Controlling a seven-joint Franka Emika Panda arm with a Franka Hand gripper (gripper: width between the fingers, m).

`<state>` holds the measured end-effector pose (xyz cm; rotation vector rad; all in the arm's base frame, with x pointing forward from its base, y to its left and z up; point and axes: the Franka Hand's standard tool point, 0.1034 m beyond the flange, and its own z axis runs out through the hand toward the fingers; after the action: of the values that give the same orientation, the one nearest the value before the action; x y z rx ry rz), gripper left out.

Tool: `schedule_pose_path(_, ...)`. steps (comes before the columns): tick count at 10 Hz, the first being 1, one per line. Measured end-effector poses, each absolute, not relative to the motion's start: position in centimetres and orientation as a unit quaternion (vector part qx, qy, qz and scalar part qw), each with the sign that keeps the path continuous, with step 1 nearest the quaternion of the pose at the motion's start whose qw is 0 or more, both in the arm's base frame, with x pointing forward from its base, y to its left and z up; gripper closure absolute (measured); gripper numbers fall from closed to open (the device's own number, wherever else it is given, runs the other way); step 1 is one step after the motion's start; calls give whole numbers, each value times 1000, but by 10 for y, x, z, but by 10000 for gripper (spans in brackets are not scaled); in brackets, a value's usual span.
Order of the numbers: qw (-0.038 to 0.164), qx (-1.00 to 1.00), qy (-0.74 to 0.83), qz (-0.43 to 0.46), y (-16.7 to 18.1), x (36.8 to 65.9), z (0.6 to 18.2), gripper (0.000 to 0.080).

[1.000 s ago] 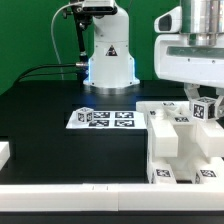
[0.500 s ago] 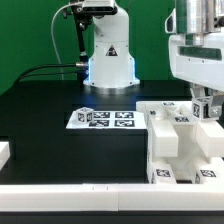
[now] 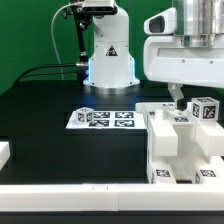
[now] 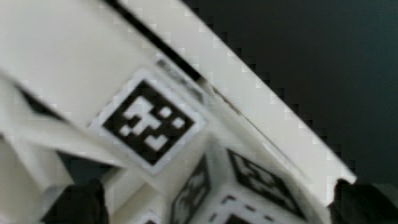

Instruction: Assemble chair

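Gripper [image 3: 180, 96], fingers apart at the exterior view's upper right, hovers just above the chair [image 3: 178, 142]; any low sideways sweep could clip the tagged post [image 3: 205, 109] and unseat it.

One marker board [image 3: 100, 118] lies on one black table [image 3: 40, 110]; at least four tags show on it, the exact number too small to tell. Behind the marker board stands one white robot arm [image 3: 108, 60]. To the exterior view's right of the marker board sits one cluster of white chair pieces [image 3: 185, 148], packed too closely to count singly, with at least five tags facing the camera. The wrist view shows three tags on those pieces, and one gripper [image 4: 214, 198] with two dark fingers [image 4: 80, 200]
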<state>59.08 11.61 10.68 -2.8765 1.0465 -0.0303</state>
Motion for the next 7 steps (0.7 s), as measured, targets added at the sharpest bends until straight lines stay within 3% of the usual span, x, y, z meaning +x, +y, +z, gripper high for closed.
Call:
schedule_pose_path(2,40,-954,296,-13,116,591,107,152)
schedule_pose_path(4,10,-993,110,-31,117,593,109,151)
schedule_pose_path(5,4,-997,68,-32,117,593,109,151)
schedule_pose_path(7,6,-995,96,-32,116,593,108,394)
